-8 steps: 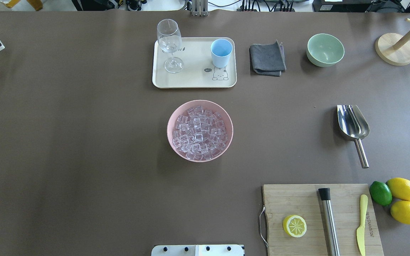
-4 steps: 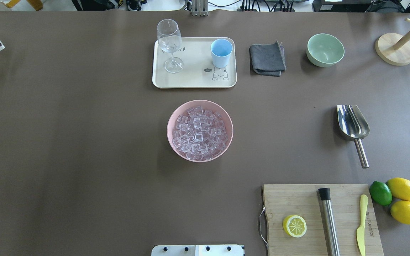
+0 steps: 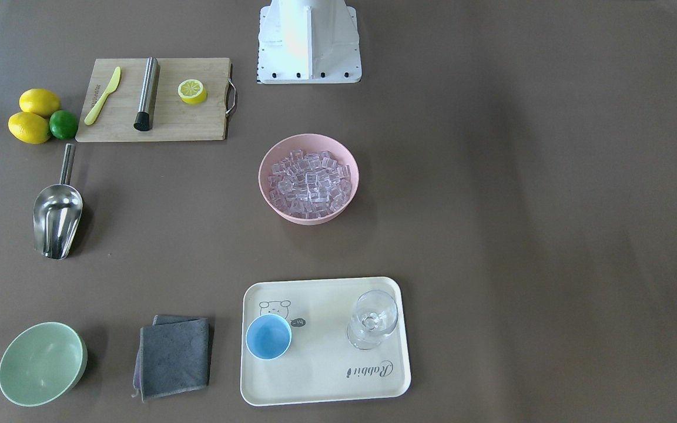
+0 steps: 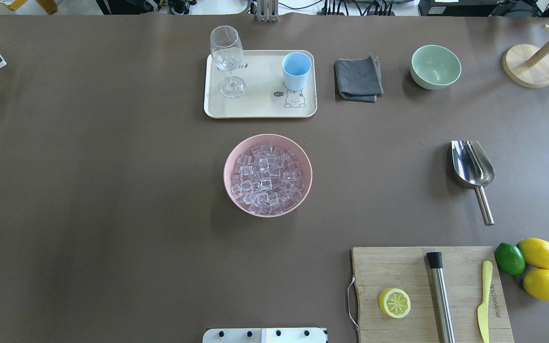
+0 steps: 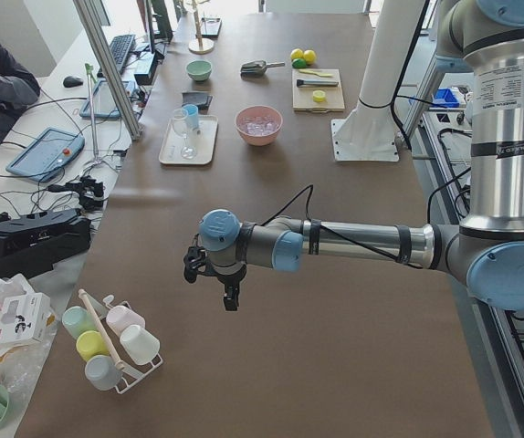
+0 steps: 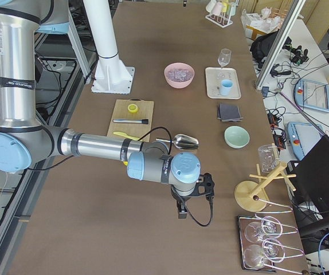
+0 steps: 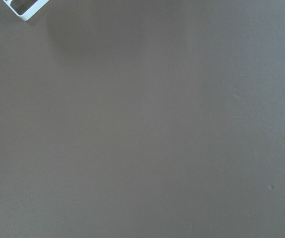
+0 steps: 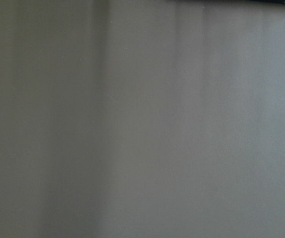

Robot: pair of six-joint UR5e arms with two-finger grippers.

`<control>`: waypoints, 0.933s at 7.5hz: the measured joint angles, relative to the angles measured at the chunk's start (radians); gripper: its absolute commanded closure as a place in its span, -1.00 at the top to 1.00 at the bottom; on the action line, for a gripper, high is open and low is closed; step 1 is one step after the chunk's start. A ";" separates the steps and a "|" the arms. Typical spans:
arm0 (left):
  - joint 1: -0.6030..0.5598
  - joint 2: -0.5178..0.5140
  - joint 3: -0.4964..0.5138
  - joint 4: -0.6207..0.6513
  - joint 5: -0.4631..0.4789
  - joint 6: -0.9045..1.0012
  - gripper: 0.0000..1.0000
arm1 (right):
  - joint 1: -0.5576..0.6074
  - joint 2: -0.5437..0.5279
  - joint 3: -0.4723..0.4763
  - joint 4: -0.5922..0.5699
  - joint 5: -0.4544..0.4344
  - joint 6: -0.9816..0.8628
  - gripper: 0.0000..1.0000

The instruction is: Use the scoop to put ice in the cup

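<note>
The ice fills a pink bowl at the table's middle. The light-blue cup stands upright on a cream tray behind the bowl. The steel scoop lies on the table at the right, its handle pointing toward the robot. My left gripper hangs over bare table at the left end, far from everything. My right gripper hangs over bare table past the scoop at the right end. Both show only in the side views, and both are open. The wrist views show brown table, with a white rack's corner in the left one and a black edge in the right one.
A wine glass shares the tray. A grey cloth and a green bowl lie to its right. A cutting board holds a lemon half, a steel cylinder and a yellow knife, with lemons beside it.
</note>
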 measured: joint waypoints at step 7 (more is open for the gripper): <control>0.220 -0.086 -0.016 -0.093 0.007 -0.004 0.96 | -0.297 -0.002 0.212 0.063 0.028 0.530 0.99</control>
